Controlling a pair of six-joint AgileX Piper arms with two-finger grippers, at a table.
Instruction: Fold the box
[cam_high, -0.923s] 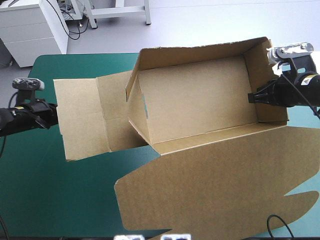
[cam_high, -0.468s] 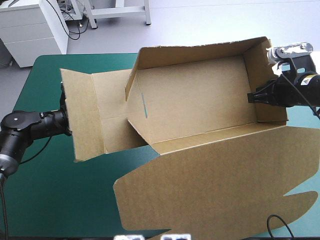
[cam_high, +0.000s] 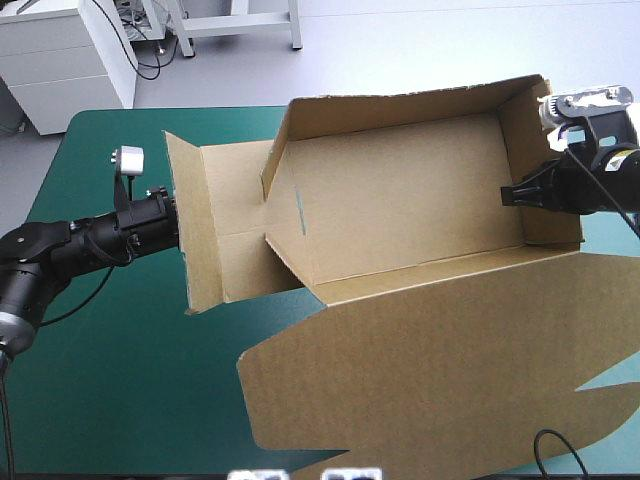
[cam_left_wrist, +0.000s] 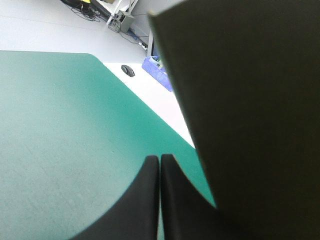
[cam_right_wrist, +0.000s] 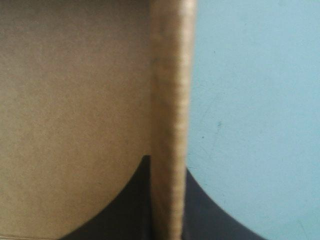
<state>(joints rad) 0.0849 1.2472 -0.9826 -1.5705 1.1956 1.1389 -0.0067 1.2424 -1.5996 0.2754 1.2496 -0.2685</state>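
box (cam_high: 400, 200): walls up, lid flat | left end effector (cam_high: 170, 228): against left flap | right end effector (cam_high: 508, 195): on right wall

The box (cam_high: 400, 210) is too big for the high view. Its flat lid (cam_high: 450, 380) runs off the picture at the near side and the right side. The box hides much of the counter (cam_high: 110, 380) under it. The tips of the left tool (cam_high: 174, 222) are lost behind the raised end flap (cam_high: 195, 240). In the left wrist view that flap is a dark blur, cut off. In the right wrist view the wall (cam_right_wrist: 169, 100) pinched in the right tool (cam_right_wrist: 167, 172) looks fuzzy and hides the tips.
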